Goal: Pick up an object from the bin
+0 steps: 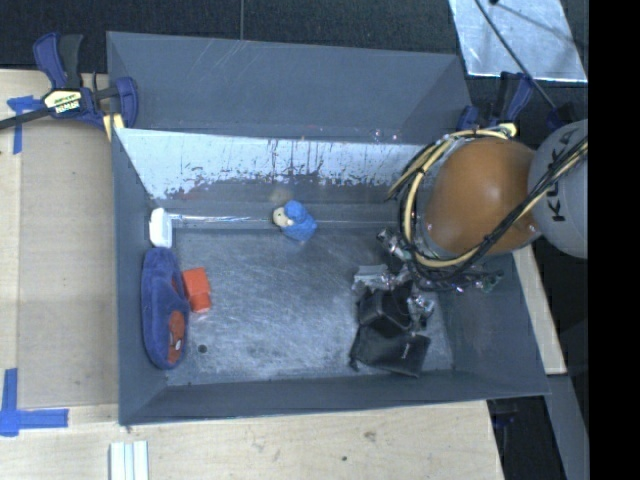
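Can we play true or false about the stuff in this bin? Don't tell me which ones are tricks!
1. The orange block lies right next to the long blue thing on the left of the bin. True.
2. The small blue thing lies by the front wall. False: it lies by the back wall, about the middle.
3. The gripper is over the bin's left side. False: it is at the right side, near the front, far from the orange block.
4. A small white thing lies near the back left, just behind the long blue thing. True.
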{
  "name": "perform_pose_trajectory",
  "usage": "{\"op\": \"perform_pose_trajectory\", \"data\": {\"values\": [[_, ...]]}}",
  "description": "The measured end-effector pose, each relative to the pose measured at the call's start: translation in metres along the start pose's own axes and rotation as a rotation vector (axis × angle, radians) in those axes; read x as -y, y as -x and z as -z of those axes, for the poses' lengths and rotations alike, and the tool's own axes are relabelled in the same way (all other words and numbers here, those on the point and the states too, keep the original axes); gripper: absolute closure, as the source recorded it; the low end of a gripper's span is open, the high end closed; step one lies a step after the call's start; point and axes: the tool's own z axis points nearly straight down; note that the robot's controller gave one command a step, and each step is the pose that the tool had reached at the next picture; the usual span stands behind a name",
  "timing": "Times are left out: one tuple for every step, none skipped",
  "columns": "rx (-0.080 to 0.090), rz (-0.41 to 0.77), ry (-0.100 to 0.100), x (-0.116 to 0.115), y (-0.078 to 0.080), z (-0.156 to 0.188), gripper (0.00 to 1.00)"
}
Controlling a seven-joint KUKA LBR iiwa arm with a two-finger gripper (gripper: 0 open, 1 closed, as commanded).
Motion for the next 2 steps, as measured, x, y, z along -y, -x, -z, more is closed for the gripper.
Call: {"op": "perform_pose_trajectory", "data": {"values": [[0.000,0.432,0.003,-0.039,-0.009,0.074,1.00],[-0.001,0.445,0.000,-0.026,-0.008,0.148,1.00]]}}
